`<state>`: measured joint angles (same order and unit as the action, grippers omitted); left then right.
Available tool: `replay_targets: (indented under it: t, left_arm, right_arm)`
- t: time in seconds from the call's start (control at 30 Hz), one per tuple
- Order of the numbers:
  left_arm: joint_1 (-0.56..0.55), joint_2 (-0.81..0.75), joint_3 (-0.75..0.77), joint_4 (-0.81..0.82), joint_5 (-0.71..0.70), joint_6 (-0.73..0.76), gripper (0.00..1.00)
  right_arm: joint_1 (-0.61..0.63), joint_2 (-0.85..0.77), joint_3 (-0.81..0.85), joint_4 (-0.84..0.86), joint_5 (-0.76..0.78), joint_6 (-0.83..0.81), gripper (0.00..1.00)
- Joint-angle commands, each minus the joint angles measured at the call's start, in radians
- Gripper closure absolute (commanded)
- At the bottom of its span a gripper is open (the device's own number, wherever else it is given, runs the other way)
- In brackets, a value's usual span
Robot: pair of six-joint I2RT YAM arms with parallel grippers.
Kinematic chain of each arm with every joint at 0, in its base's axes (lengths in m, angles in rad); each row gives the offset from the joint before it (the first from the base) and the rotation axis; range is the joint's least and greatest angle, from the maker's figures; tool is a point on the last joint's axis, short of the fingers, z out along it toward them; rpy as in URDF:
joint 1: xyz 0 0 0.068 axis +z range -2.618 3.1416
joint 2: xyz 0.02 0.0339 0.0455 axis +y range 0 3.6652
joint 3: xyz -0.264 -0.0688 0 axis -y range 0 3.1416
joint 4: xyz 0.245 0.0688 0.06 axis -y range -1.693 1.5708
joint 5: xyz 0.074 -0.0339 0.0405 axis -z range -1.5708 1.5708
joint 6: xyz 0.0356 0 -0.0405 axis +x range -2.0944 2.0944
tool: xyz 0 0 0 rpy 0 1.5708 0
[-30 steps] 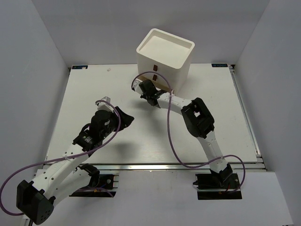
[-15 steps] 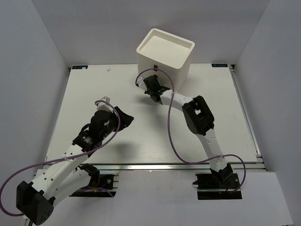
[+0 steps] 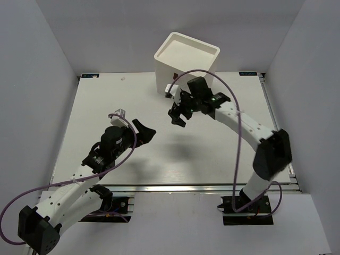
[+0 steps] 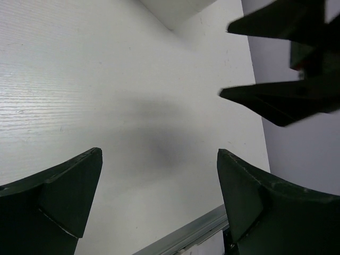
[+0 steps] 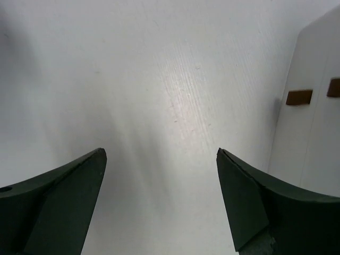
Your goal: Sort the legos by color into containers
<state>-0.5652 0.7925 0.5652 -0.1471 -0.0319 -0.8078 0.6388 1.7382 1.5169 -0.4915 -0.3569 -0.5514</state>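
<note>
1. My right gripper [image 3: 178, 115] hangs wide open and empty, just in front of the white drawer cabinet [image 3: 186, 59] at the table's far side.
2. Two red-brown drawer pulls [image 5: 299, 97] show to the right of its fingers.
3. My left gripper [image 3: 143, 131], also open and empty, hovers well apart from the cabinet.

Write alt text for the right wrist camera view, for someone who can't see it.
The right tool is open, its two dark fingers framing the white table below. At the right edge stands the white cabinet, with two red-brown drawer pulls showing on its front.
</note>
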Motion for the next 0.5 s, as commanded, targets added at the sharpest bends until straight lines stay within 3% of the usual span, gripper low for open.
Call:
replay_targets:
  t: [0.0,0.23,0.47]
  left_arm:
    - [-0.002,-0.01,-0.002,0.069,0.068,0.035,0.02]
    - [-0.002,0.024,0.022,0.11,0.138,0.082,0.02]
    - [-0.002,0.025,0.025,0.139,0.174,0.09,0.02]
  right_arm:
    - [-0.021,-0.148,-0.109,0.074,-0.045,0.279,0.11]
    - [-0.036,-0.396,-0.27,0.137,0.165,0.523,0.11]
    - [-0.057,-0.473,-0.328,0.123,0.254,0.467,0.1]
